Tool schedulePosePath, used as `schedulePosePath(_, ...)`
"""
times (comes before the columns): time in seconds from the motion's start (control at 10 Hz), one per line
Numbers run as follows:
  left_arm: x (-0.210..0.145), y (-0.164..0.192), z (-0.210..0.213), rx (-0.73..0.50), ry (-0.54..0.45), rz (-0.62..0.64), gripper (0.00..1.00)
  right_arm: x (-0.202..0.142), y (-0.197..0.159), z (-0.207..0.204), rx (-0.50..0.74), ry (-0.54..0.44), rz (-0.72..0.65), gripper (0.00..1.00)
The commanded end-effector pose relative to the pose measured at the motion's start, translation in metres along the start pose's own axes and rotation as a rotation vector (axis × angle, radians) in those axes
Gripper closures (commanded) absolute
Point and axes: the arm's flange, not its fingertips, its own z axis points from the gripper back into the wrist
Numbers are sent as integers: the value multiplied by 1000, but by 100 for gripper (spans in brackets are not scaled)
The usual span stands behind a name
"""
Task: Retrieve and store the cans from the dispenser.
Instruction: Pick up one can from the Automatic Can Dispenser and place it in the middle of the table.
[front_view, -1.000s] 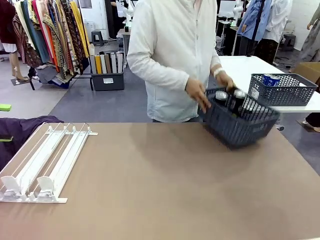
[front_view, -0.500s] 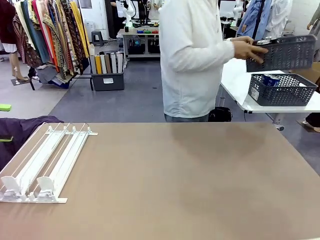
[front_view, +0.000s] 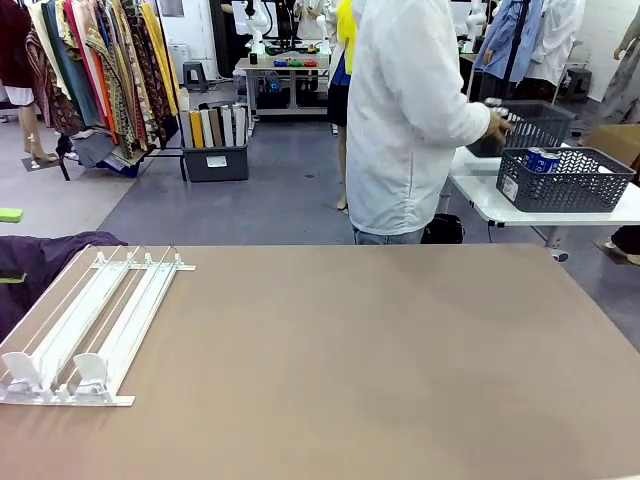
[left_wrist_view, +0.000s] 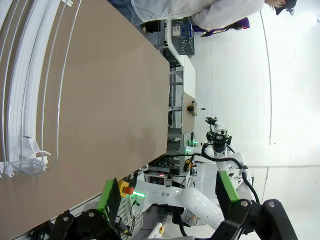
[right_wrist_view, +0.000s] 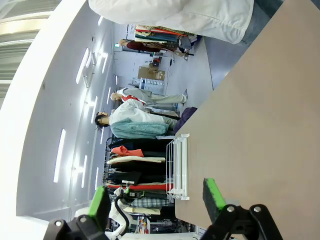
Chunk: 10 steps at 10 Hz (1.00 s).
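No lettering, brand, number or sign can be read in any view. A white label (front_view: 509, 187) on the near wall of the dark mesh basket (front_view: 570, 181), at the side table's near edge, is too small to make out, as is the print on the blue can (front_view: 541, 159) inside it.

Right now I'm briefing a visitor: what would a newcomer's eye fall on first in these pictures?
The person in a white shirt at the far side, turned toward a side table and holding a dark mesh basket beside another basket. Next, the white dispenser at the brown table's left, with no cans in its lanes.
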Motion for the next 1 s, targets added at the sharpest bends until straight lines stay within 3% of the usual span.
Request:
schedulePosePath(0.0, -1, -4, 0, -18, -8, 13, 0, 2, 3, -2, 25, -9, 16, 0)
schedulePosePath(0.9, -1, -4, 0, -18, -8, 13, 0, 2, 3, -2, 25, -9, 16, 0)
